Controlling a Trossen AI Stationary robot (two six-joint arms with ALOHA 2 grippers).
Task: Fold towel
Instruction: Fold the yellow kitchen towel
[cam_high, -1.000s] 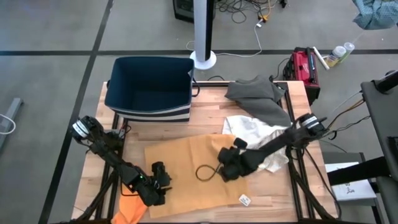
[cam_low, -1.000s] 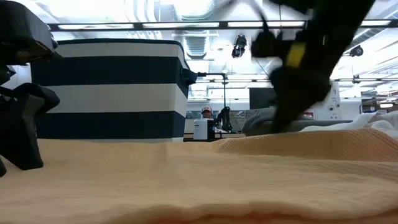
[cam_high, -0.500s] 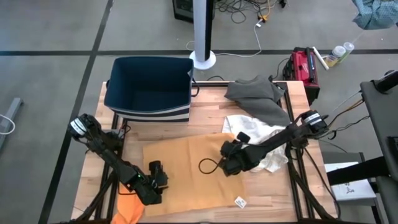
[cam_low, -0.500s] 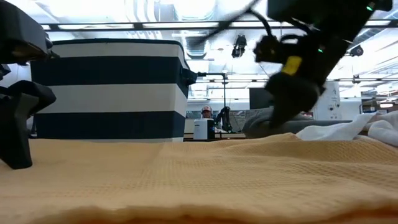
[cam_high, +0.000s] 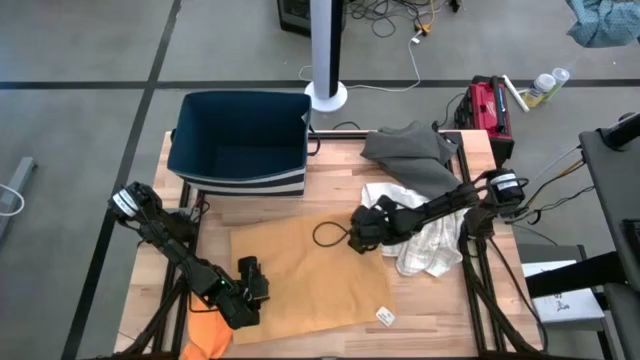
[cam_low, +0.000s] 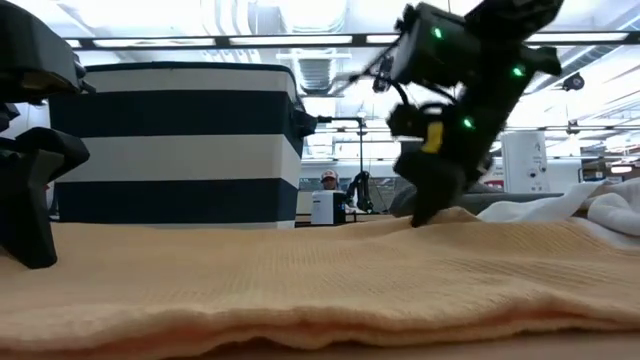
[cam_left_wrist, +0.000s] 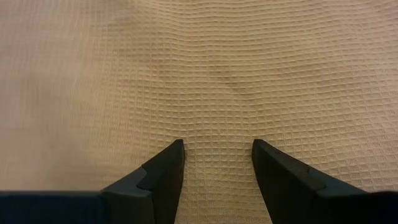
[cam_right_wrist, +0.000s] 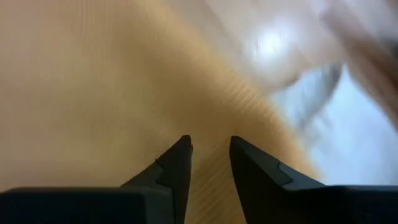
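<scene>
The tan towel (cam_high: 305, 275) lies spread in one layer across the front middle of the bench (cam_high: 330, 160) — no fold shows in it, so the task looks barely begun. Its edges are uneven, with the far right corner close to a crumpled white cloth (cam_high: 420, 235), and a small tag (cam_high: 384, 316) sits near its front right corner. The left gripper (cam_high: 250, 290) is low at the towel's front left edge; in its wrist view the fingers (cam_left_wrist: 163, 173) stand apart with the weave flat between them, holding nothing. The right gripper (cam_high: 362, 232) is at the far right corner of the towel, its cable making a loop beside it. Its fingers (cam_right_wrist: 177, 165) are close together with a narrow gap, and the view is too smeared to say whether any cloth is pinched, so I cannot tell if it grips. Judging from this, a corner or edge has yet to be lifted and carried over — all of the folding is left. A grey cloth (cam_high: 415, 150) and a striped bin (cam_high: 240, 150) sit at the back of the bench, apart from the towel. An orange cloth (cam_high: 210, 335) hangs at the front left corner.
</scene>
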